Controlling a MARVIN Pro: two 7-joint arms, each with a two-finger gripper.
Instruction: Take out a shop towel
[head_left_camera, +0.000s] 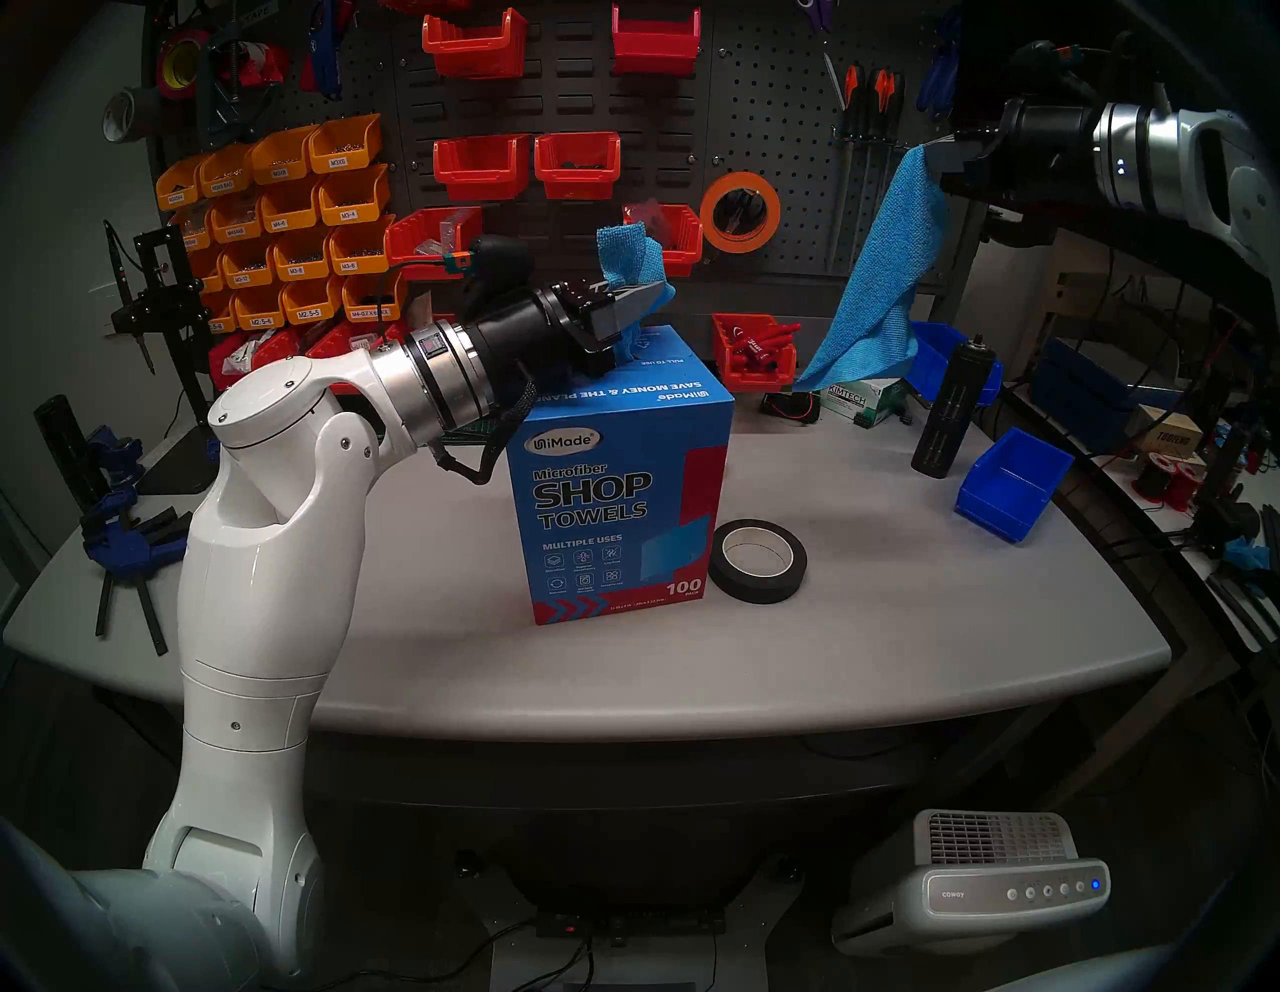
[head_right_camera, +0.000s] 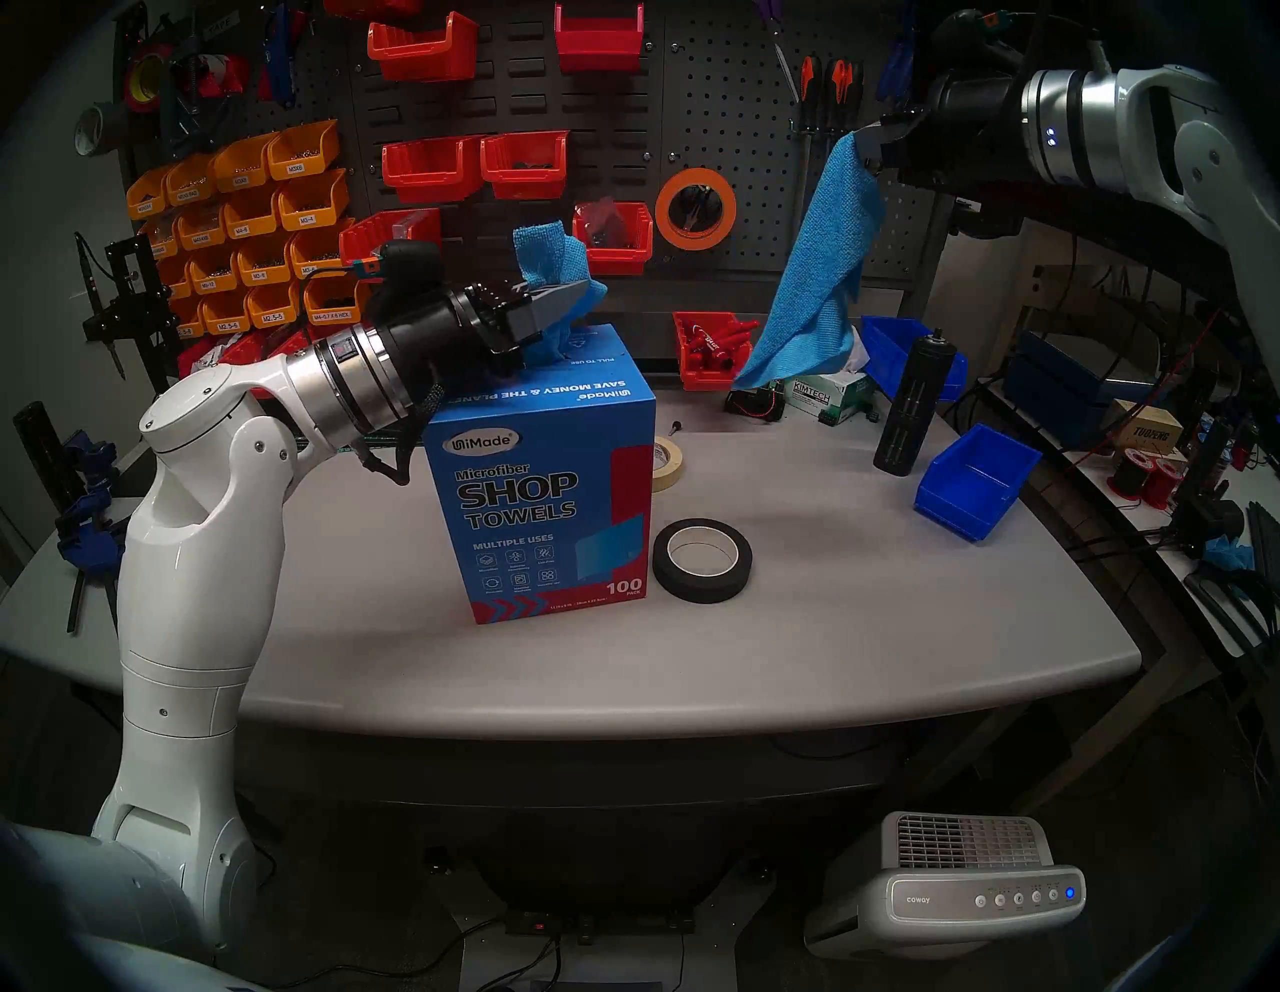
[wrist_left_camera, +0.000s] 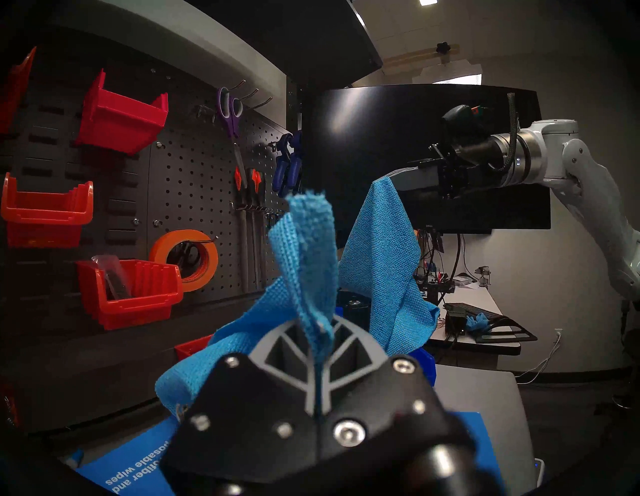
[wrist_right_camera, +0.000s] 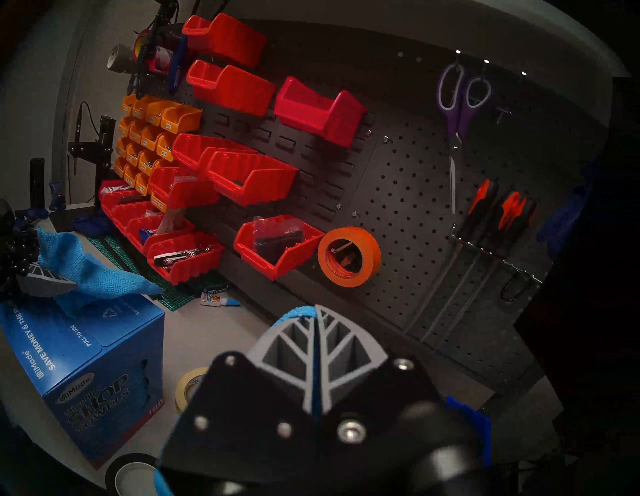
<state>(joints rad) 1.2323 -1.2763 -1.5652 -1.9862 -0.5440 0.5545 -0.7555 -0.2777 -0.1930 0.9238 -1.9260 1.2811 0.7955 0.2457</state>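
A sky-blue shop towel (head_left_camera: 880, 277) hangs free from my right gripper (head_left_camera: 931, 156), which is shut on its top corner high at the right, clear of the carton; it also shows in the left wrist view (wrist_left_camera: 381, 256). The blue "SHOP TOWELS" carton (head_left_camera: 616, 485) stands mid-table. My left gripper (head_left_camera: 658, 294) is shut on a second blue towel (head_left_camera: 627, 253) that sticks up out of the carton's top slot; in the left wrist view (wrist_left_camera: 308, 249) the cloth rises between the shut fingers (wrist_left_camera: 277, 346). The right wrist view shows blue cloth (wrist_right_camera: 298, 311) pinched at the fingertips.
A black tape roll (head_left_camera: 758, 560) lies right of the carton. A beige tape roll (head_right_camera: 668, 463) lies behind it. A black cylinder (head_left_camera: 952, 409), blue bins (head_left_camera: 1011, 481) and a white-green tissue box (head_left_camera: 866, 402) stand at the back right. The pegboard with red bins (head_left_camera: 575, 163) is behind.
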